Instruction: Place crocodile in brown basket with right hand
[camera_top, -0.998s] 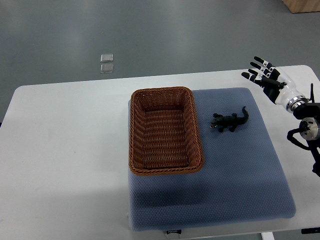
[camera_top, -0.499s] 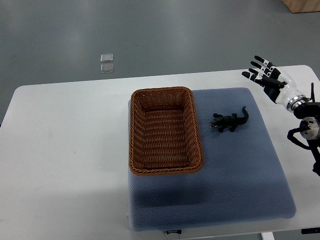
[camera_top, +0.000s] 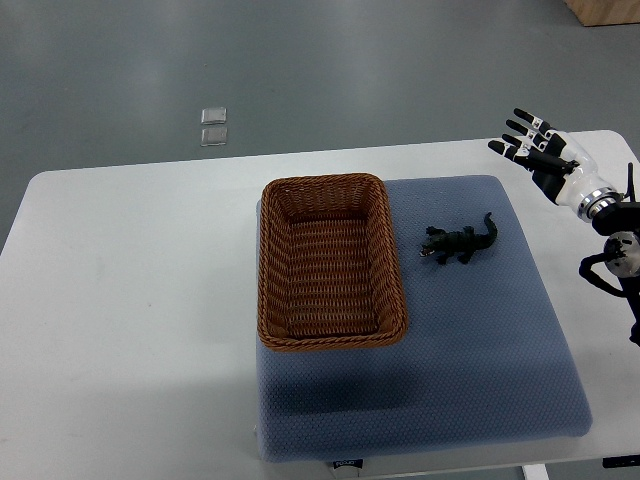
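A small dark toy crocodile (camera_top: 459, 241) lies on the blue mat (camera_top: 470, 350), just right of the brown wicker basket (camera_top: 330, 340). The basket holds nothing. My right hand (camera_top: 532, 151) hovers at the table's far right corner, well up and right of the crocodile, its fingers spread and holding nothing. Its arm comes in from the right edge. The left arm does not show.
The mat covers the right half of a white table (camera_top: 130, 300). Two small clear squares (camera_top: 213, 127) lie on the grey floor beyond the table. A wooden corner (camera_top: 605, 10) shows at the top right.
The right hand has drifted slightly to the right and up. The crocodile and basket have not moved.
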